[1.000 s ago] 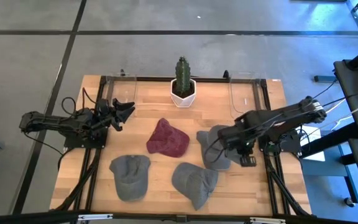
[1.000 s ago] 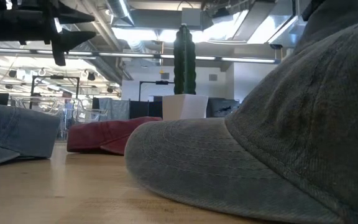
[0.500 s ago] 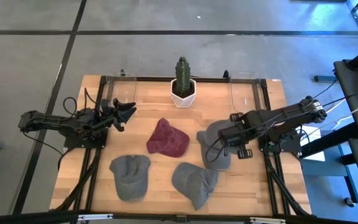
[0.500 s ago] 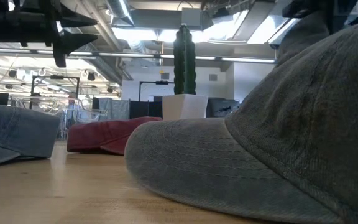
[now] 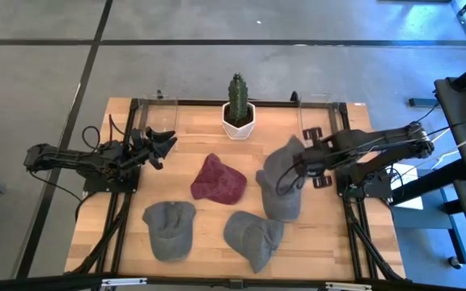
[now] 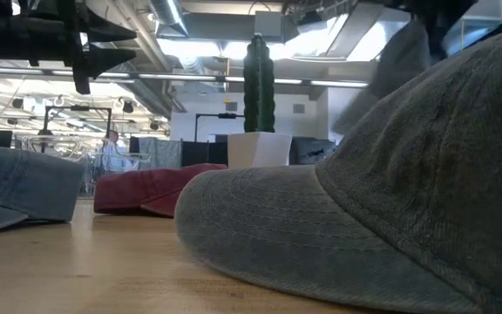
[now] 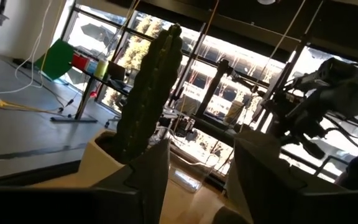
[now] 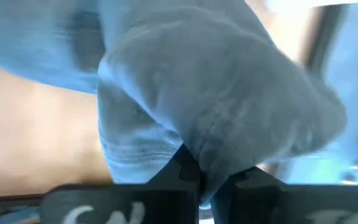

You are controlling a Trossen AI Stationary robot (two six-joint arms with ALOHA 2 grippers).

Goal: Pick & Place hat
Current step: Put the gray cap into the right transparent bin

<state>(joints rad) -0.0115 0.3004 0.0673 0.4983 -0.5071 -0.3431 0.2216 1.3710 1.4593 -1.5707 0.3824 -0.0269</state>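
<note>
From above, the right gripper (image 5: 299, 155) was clamped on the crown of a grey hat (image 5: 281, 182), pinching a fold of cloth near the table's right side, so the hat hung stretched from that one point with its lower part trailing toward the wood; gripping fabric instead of the stiff brim probably gave the narrow fingers something to bite. The left gripper (image 5: 165, 144) waited over the left side of the table (image 5: 184, 121) with its fingers apart and nothing between them, well apart from the hats. A red hat (image 5: 218, 180) lay mid-table in front of the potted cactus (image 5: 237, 106), and two more grey hats (image 5: 170, 227) lay along the near edge. At table height, the nearest grey hat filled the right of the frame, and the lifted hat (image 6: 399, 61) showed above and behind it. The left wrist view showed the cactus (image 7: 148, 93) past its own spread fingers (image 7: 145, 180). The right wrist view showed bunched grey cloth (image 8: 216, 118) squeezed between the closed fingertips.
</note>
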